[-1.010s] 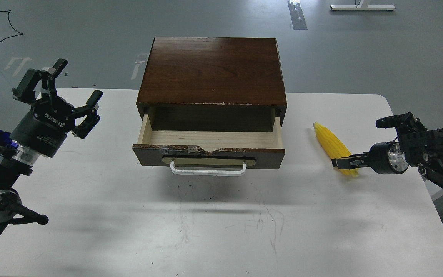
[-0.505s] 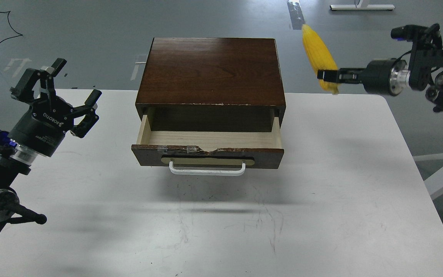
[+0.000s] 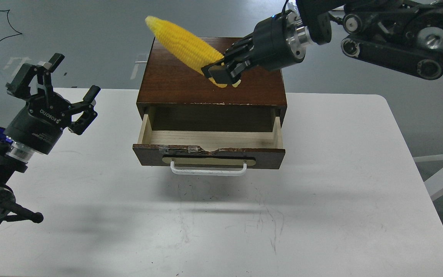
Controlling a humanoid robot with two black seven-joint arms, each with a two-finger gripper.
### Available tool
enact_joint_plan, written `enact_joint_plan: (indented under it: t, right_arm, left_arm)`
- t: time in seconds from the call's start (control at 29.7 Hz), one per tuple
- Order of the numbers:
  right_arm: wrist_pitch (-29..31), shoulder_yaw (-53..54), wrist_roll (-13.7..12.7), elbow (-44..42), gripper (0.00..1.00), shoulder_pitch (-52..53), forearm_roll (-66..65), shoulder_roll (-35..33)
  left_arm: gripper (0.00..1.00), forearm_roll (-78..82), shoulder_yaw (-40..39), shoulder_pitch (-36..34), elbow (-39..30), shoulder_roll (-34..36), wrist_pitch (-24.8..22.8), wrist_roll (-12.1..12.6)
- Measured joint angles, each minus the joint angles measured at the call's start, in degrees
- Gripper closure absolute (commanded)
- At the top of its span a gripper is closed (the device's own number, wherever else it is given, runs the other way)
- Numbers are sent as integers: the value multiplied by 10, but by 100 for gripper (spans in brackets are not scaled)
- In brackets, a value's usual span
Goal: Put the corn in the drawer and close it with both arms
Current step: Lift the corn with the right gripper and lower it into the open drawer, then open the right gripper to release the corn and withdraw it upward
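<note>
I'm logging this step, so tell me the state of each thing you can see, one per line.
drawer: pulled open, nothing inside.
corn: held in the air above the cabinet, tilted, thin end up-left.
right tool: shut on the corn's thick end.
left tool: open, holding nothing, above the table's left side.
cabinet: standing on the table.

A white table [image 3: 321,215] filled the lower frame, its top scuffed with faint dark marks. Behind it lay a grey floor [image 3: 90,23], glossy under soft light. A black cable [image 3: 2,38] curled at upper left, and white floor markings [image 3: 17,61] sat nearby.
</note>
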Motion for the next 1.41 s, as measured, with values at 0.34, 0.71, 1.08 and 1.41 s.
enact_joint_plan:
  t: [0.34,0.71,1.08,1.41]
  right_arm:
    - [-60,-72,0,2,94,-18,-143,20]
    - [-87,-85,0,-49,72,-69,-145,78]
    - [-102,-85,0,-65,34,-97,-144,86]
    - [-112,-83,0,-64,31,-93,-143,79]
  left_arm:
    - [0,0,-4,0,-1,0,1,0]
    - [0,0,-4,0,-1,1,1,0]
    - [0,1,-5,0,-1,-1,1,0]
    - [0,1,-5,0,-1,-1,0,0]
